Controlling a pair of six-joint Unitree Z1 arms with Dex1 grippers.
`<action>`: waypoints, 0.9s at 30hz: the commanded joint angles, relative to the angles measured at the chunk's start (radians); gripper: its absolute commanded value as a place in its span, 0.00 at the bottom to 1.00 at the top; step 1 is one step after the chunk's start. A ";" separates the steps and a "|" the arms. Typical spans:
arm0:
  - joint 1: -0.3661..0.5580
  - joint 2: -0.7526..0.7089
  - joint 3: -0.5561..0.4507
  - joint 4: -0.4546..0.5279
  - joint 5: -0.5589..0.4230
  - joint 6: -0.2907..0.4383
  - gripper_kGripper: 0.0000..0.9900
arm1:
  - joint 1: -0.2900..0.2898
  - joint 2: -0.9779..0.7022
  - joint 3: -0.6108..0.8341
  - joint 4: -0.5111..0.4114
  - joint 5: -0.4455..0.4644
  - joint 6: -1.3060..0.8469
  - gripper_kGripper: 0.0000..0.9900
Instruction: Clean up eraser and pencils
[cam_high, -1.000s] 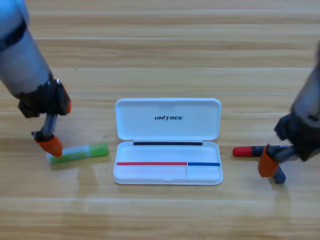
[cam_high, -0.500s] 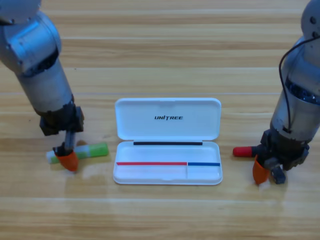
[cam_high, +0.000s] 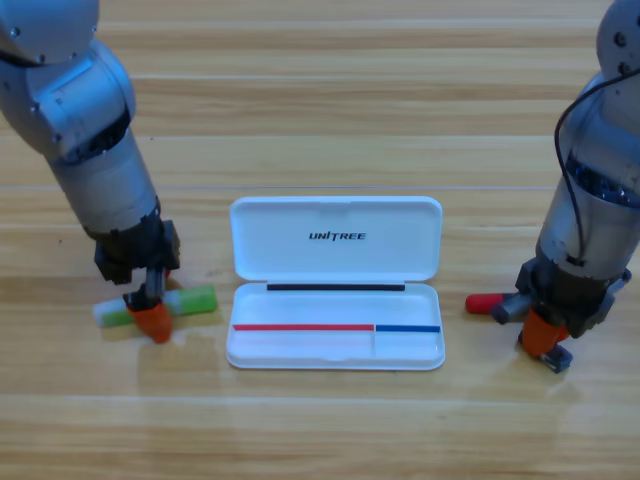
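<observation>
The light-green pencil (cam_high: 192, 299) lies on the table left of the open white case (cam_high: 400, 350), its pale end (cam_high: 105, 313) pointing left. My left gripper (cam_high: 150, 316) points down onto the middle of this pencil and covers it there. The black pencil lies right of the case. Only its red end (cam_high: 481, 302) and a short dark stretch show. My right gripper (cam_high: 546, 336) stands on top of the rest of it. A small dark block, probably the eraser (cam_high: 558, 359), peeks out just below that gripper.
The case's lid (cam_high: 335, 238) lies flat behind its tray, with UNITREE printed on it. Both grey arms come down from the upper corners, the left arm (cam_high: 85, 130) and the right arm (cam_high: 595, 210).
The left gripper has slid right along the green pencil and settled lower over its middle. The right gripper has shifted slightly left and down, onto the black pencil beside the dark block.
</observation>
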 joint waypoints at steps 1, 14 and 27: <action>0.017 0.072 0.035 -0.023 0.001 -0.005 0.59 | -0.006 -0.150 -0.018 0.098 0.076 -0.224 0.00; 0.017 -0.005 0.032 0.018 0.047 0.052 0.00 | 0.143 0.024 -0.360 0.348 0.113 -0.627 0.00; 0.003 -0.058 -0.231 0.353 -0.067 0.074 0.00 | 0.175 0.205 -0.528 0.348 0.111 -0.684 0.00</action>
